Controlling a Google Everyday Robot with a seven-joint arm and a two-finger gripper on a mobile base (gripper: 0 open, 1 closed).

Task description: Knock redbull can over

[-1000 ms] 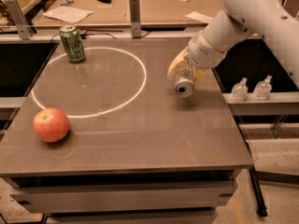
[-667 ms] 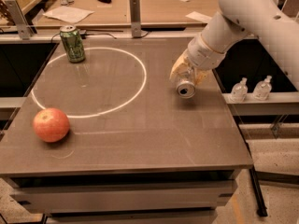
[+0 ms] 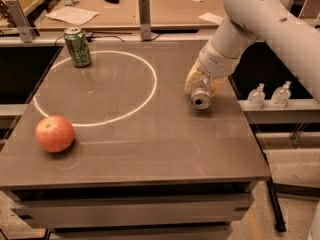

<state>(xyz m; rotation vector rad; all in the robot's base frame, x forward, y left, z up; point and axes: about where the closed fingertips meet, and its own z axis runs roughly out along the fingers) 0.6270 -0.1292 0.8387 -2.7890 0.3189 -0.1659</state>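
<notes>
Arm (image 3: 260,19) shifted left | hand (image 3: 203,88) over table (image 3: 150,154) right | redbull can (image 3: 201,100) tipped beneath

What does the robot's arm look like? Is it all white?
Mostly! The arm is thick, round and smooth white, with a few small dark dots on its shell and a ringed white wrist. The gripper, over the right side of the table, is yellowish-tan, not white. No cables show on it.
</notes>
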